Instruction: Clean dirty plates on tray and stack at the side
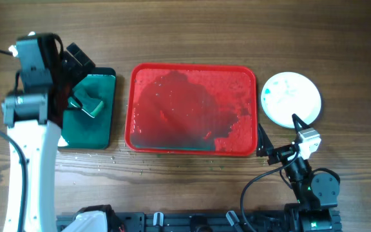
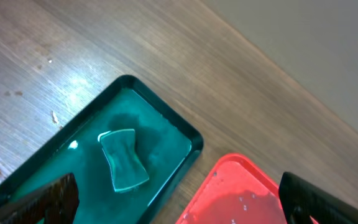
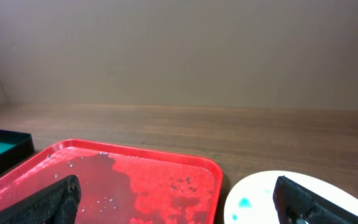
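Observation:
The red tray (image 1: 131, 109) lies mid-table, its floor wet and streaked, with no plate on it. To its right, on the wood, rests a round white plate (image 1: 291, 98) marked with teal spots; I cannot tell whether others lie beneath it. My right gripper (image 1: 280, 132) hovers open just in front of that plate, empty. In the right wrist view the right gripper (image 3: 179, 210) spans the tray's right corner (image 3: 166, 159) and the plate (image 3: 260, 199). Over at the left, my left gripper (image 1: 76, 84) is open and empty above the green tray.
A small dark green tray (image 1: 105, 132) with teal liquid sits left of the red one, and a teal sponge (image 1: 93, 107) lies in it. The left wrist view shows that sponge (image 2: 124, 160), the green tray's rim (image 2: 166, 115) and the red tray's corner (image 2: 241, 167). Water droplets dot the wood before the trays.

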{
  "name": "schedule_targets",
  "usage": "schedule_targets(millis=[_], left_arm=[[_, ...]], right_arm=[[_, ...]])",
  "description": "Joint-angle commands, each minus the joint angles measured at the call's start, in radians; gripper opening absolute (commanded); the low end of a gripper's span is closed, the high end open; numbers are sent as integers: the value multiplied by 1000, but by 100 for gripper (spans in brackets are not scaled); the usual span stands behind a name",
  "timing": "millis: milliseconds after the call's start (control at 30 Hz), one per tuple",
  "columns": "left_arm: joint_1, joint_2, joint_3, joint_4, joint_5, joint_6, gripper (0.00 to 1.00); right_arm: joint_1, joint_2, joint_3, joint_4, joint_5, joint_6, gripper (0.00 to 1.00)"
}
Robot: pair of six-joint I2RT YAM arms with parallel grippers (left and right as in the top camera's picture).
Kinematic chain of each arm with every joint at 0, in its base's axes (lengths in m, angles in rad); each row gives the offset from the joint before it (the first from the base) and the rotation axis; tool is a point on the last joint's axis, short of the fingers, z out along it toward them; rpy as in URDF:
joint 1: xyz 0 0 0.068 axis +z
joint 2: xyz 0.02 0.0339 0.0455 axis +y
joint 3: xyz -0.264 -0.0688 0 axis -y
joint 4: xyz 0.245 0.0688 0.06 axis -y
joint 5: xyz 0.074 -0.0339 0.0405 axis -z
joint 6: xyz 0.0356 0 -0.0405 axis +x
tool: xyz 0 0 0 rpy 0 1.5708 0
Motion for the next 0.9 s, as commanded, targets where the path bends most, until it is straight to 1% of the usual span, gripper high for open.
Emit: schedule_targets(millis=[0, 100, 167, 300, 333, 433, 567, 667, 867], left_arm=[[-24, -210, -237, 215, 77, 87, 100], [-25, -419, -487, 429, 185, 170, 100], [-25, -583, -646, 518, 238, 232, 100], [-25, -872, -893, 640, 241, 237, 100], [-25, -950, -952, 655, 241, 237, 100], [-25, -1105, -1063, 656, 237, 244, 100], [-25, -1236, -1161, 657, 214, 244, 100], [-25, -1283, -1199, 657, 190, 244, 100], [-24, -1289, -1271, 665, 184, 244, 100]], right_arm=[[-5, -3, -2, 3, -20, -7, 100], [-5, -3, -2, 3, -20, -6, 100], [-5, -3, -2, 3, -20, -7, 100], [-5, -3, -2, 3, -20, -7, 100], [-5, -3, -2, 3, -20, -7, 100], [-5, -3, -2, 3, -20, -7, 100], [-5, -3, -2, 3, -20, -7, 100], [-5, -3, -2, 3, -20, -7, 100], [-5, -3, -2, 3, -20, -7, 100]])
